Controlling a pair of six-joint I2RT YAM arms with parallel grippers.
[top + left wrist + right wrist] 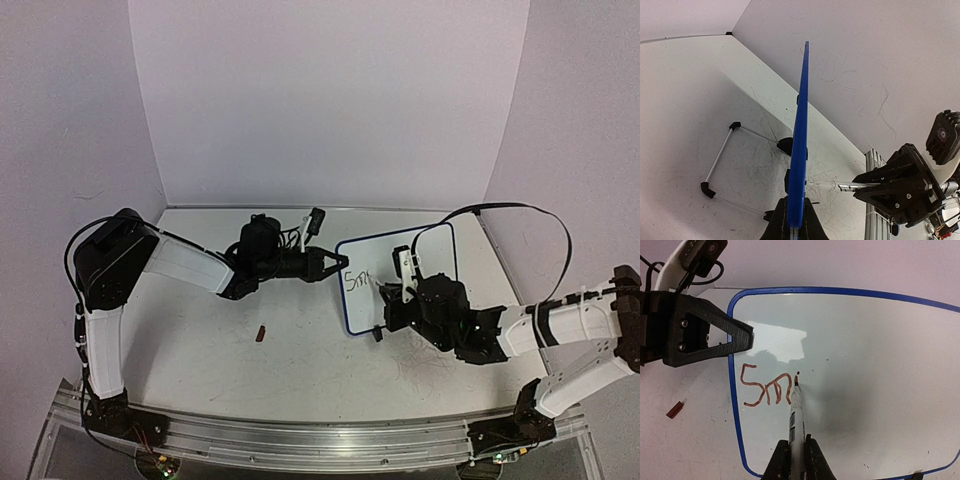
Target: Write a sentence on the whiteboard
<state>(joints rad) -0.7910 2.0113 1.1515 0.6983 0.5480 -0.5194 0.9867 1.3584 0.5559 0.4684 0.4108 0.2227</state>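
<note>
The whiteboard (432,252), white with a thin blue frame, stands tilted at the table's centre right. It fills the right wrist view (865,355). The sentence (766,390) reads "Smi" in reddish-brown letters near the board's left edge, and it shows small in the top view (357,281). My left gripper (335,264) is shut on the board's left edge (800,150). My right gripper (796,456) is shut on a pale marker (795,412). The marker's tip touches the board just below the dot of the "i". The marker also shows in the left wrist view (840,186).
A small red marker cap (261,333) lies on the table left of the board and also shows in the right wrist view (674,410). The board's wire stand (720,160) and black feet (785,145) rest behind it. An aluminium rail (300,440) runs along the near edge.
</note>
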